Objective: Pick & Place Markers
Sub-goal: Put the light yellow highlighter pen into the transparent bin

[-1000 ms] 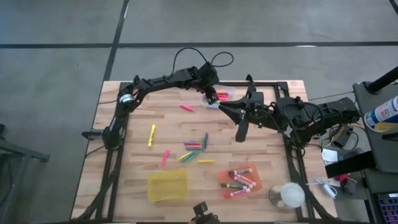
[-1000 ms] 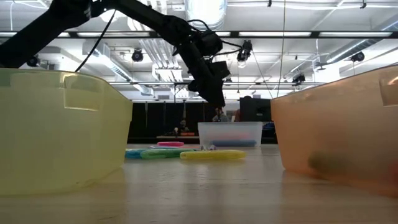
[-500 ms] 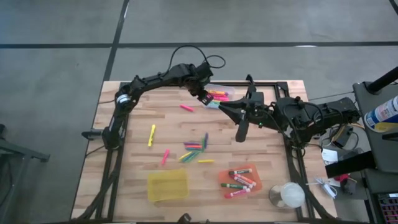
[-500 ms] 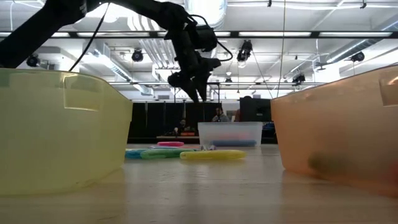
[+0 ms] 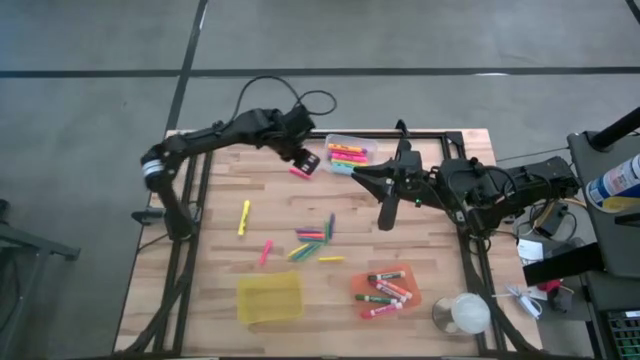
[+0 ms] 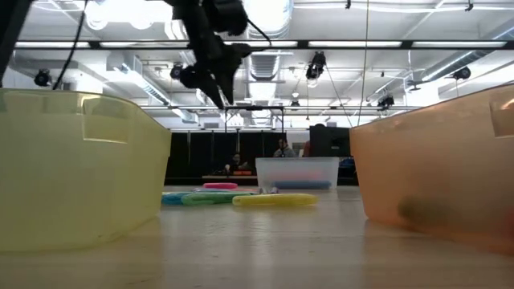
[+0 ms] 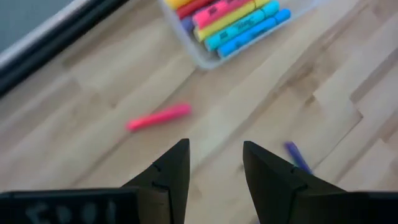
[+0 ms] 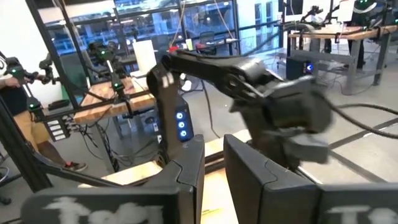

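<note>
Toward the table's (image 5: 230, 190) back left, the left claw (image 5: 306, 162) hangs with its fingers apart and empty above a loose pink marker (image 5: 298, 173), just short of the clear bin (image 5: 347, 142) packed with pink, yellow and blue markers (image 5: 347, 155). Mid-table lie a yellow marker (image 5: 243, 217), another pink one (image 5: 266, 252) and a mixed cluster (image 5: 315, 238), with the yellow bin (image 5: 268, 297) and an orange bin (image 5: 386, 290) of white-barrelled markers at the front. Farther right, the right claw (image 5: 386, 217) hovers empty, fingers slightly apart.
</note>
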